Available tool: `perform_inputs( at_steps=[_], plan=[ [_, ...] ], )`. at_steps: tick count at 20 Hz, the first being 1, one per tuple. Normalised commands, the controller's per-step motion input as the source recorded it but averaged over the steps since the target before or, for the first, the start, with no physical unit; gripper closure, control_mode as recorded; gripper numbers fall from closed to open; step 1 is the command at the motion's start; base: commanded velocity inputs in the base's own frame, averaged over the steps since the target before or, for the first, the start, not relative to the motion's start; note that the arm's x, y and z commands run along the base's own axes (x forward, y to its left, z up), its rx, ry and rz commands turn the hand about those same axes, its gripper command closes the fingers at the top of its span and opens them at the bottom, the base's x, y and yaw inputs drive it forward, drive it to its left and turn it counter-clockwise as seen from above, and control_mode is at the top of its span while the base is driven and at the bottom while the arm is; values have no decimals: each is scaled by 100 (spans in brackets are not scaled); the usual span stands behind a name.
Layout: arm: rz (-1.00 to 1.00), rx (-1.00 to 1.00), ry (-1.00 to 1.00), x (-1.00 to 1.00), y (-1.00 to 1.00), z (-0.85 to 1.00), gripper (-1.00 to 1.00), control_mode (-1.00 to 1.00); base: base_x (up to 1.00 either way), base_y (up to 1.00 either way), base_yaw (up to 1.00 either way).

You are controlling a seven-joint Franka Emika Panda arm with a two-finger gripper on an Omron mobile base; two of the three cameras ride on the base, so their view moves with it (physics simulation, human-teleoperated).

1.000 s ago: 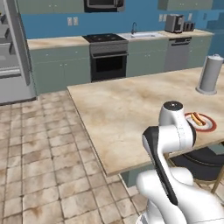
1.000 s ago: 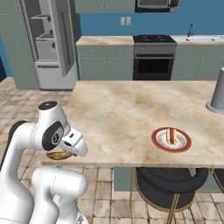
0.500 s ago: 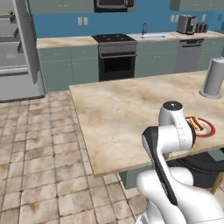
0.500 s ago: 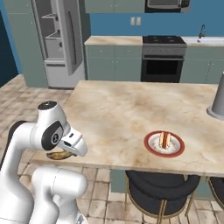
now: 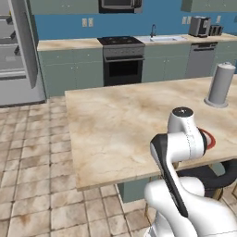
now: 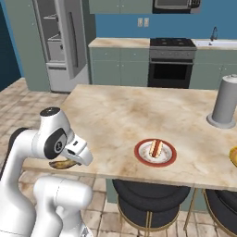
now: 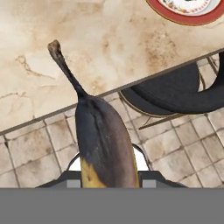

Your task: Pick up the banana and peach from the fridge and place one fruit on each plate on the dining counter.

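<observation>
In the hand view the banana [image 7: 103, 140], dark brown with a yellow base, stands up between the fingers of my gripper [image 7: 107, 169], which is shut on it. Its stem points over the edge of the dining counter [image 7: 65, 52]. From the right base view the gripper [image 6: 76, 159] hangs at the counter's near-left edge [image 6: 92, 169] with the banana [image 6: 61, 164] under it. The red-rimmed plate [image 6: 155, 153] lies to the right with a hot dog in a bun [image 6: 156, 147] on it. A yellow plate [image 6: 233, 156] peeks in at the right edge. The fridge [image 6: 60, 41] stands open far behind.
A tall grey canister [image 6: 224, 102] stands on the counter's right side. Black round stools [image 6: 150, 194] sit under the near edge, below the plates. The stove [image 5: 122, 60] and wall counter with sink line the back wall. Tiled floor [image 5: 37, 152] lies open to the left.
The whole scene has shifted in both base views, so the base has moved along the counter. The arm keeps its pose with the banana still in the gripper.
</observation>
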Motion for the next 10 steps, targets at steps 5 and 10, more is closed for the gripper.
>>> perform_inputs(
  at_steps=[5,10],
  plan=[
    [0,1,-1,0,-2,0,100,-100,0,-17,2],
    [-3,6,-6,5,-17,0,100,-100,0,0,0]
  ],
)
